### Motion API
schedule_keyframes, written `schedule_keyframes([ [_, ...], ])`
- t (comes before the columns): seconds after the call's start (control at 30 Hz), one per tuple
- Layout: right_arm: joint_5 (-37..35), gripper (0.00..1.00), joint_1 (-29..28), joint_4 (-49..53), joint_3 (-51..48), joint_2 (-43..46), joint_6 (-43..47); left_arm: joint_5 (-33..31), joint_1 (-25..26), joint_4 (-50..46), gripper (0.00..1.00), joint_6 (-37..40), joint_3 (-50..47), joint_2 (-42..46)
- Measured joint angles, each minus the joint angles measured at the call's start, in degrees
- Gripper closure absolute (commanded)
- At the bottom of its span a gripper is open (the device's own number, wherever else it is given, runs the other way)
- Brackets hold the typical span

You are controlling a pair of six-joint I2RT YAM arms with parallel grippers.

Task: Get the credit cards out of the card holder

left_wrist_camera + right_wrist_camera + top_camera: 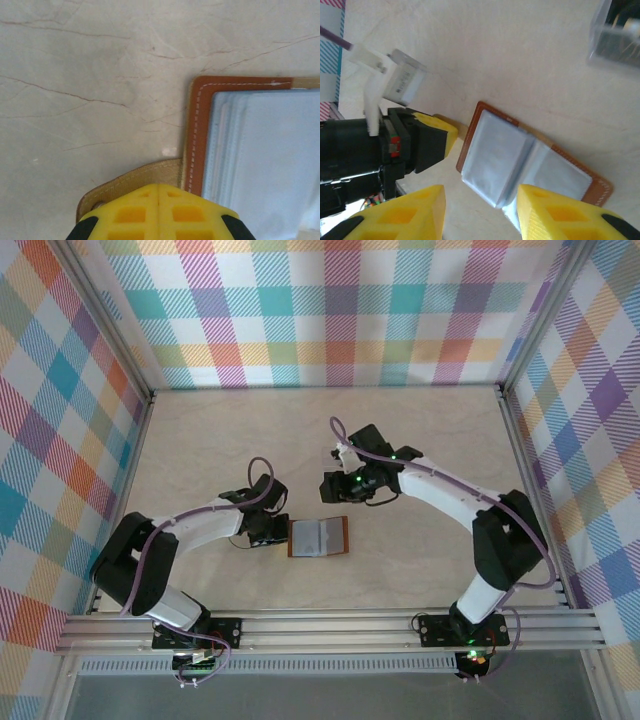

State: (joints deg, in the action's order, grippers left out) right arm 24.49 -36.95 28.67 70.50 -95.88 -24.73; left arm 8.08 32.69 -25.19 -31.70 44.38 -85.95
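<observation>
Toward the near edge of the pale marbled counter (400,430), the reddish-brown leather bifold card holder (318,537) lies open, grey plastic pockets up, with the left hand (159,200) closed on its tan strap tab (130,182) and the right hand (480,200) above it, partly open and empty.

- nothing legible anywhere, honestly
- card holder (530,160): no lettering I can make out on leather or pockets
- small white block (404,81): faint dark marks (too blurry to read)
</observation>
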Motion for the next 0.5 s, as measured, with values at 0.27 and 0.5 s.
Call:
schedule_keyframes([
  [0.27,3.48,0.63,-2.16,-1.95,-1.18,-4.07,-6.8,-0.46,-0.37,-0.22,0.94,0.35,1.86,-0.39],
  [0.5,5.29,0.71,-4.24,-3.98,-1.18,-5.55,-10.16,-0.87,-0.59,-0.07,0.95,1.11,1.09,-2.73],
])
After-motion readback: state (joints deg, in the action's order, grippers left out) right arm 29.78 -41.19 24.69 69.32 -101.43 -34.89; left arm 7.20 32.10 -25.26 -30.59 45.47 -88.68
